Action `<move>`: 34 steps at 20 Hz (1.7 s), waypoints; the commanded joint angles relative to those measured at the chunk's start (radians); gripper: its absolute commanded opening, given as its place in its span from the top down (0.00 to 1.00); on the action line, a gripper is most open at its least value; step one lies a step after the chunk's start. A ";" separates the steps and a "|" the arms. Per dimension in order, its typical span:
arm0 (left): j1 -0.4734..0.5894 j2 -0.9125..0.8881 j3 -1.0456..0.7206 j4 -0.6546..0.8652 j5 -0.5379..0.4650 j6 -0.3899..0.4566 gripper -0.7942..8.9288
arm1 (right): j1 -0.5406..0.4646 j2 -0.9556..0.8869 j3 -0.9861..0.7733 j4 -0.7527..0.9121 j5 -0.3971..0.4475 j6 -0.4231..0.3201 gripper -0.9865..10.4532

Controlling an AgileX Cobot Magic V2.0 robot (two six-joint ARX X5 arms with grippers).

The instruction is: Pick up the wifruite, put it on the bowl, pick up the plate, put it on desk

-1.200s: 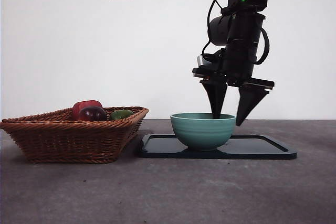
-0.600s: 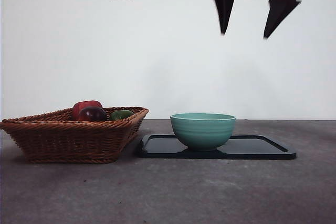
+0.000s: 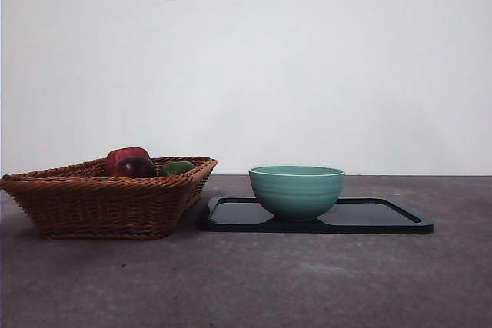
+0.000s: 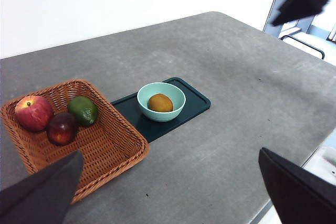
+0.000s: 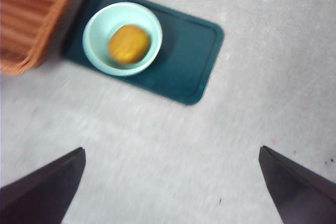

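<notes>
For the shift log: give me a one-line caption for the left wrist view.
Wifruite sits in the bowl on the dark tray, basket of fruit beside it.

Front view: wifruite (image 4: pixel 160 102) hidden behind bowl (image 3: pixel 297 190) wall. Right wrist view motion-blurred; wicker basket (image 5: pixel 32 20) cut off at picture's edge.

You'll see the right gripper (image 5: pixel 170 184) has climbed away from the bowl (image 3: pixel 297 190): a second ago its jaws straddled the bowl's rim, then hung high above it, and now it's out of the front view, jaws spread, looking down on the bowl from well above.
</notes>
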 commanded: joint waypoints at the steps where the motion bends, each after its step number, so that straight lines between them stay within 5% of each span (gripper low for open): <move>1: -0.009 0.002 0.013 0.014 -0.005 -0.007 0.30 | 0.026 -0.137 -0.073 -0.072 -0.011 -0.007 0.39; 13: -0.009 0.002 0.013 0.012 -0.005 -0.015 0.30 | 0.039 -0.786 -0.401 -0.072 -0.146 0.007 0.39; 23: -0.009 0.002 0.013 0.012 -0.005 -0.030 0.30 | 0.039 -0.830 -0.401 -0.072 -0.146 0.015 0.39; 28: -0.009 0.023 0.013 0.013 -0.005 -0.101 0.31 | 0.039 -0.830 -0.401 -0.072 -0.146 0.015 0.39; 34: -0.009 0.232 0.013 0.061 -0.001 -0.161 0.31 | 0.039 -0.830 -0.401 -0.072 -0.146 0.015 0.39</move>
